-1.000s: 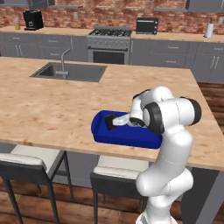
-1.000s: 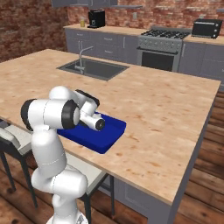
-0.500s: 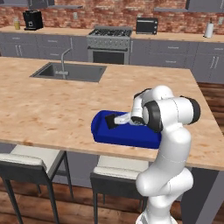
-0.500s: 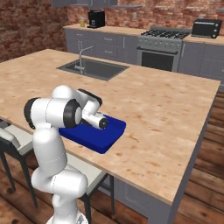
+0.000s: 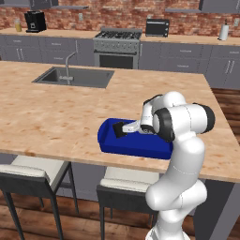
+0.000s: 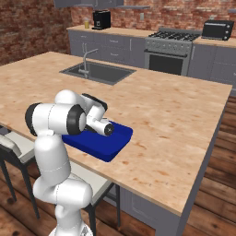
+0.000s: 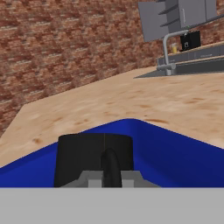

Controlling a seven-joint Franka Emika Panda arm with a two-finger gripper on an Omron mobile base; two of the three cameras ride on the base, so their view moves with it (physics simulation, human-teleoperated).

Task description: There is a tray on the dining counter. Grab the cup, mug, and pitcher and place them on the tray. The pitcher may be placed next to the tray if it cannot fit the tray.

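The gripper (image 5: 123, 129) is clamped on the black mug (image 7: 94, 158) by its handle — low over the blue tray (image 5: 133, 146). The tray lies near the surface's (image 5: 51, 117) front edge — sink (image 5: 75, 77) well beyond.

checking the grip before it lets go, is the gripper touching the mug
Touching. In the hand view the gripper is closed on the handle of the black mug, which sits over the blue tray.

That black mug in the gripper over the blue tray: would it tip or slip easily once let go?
The mug looks squat and wide, so it would probably stand steady. The gripper seems pinched on its handle, so it may swing slightly. The tray has a raised rim that should stop sliding.
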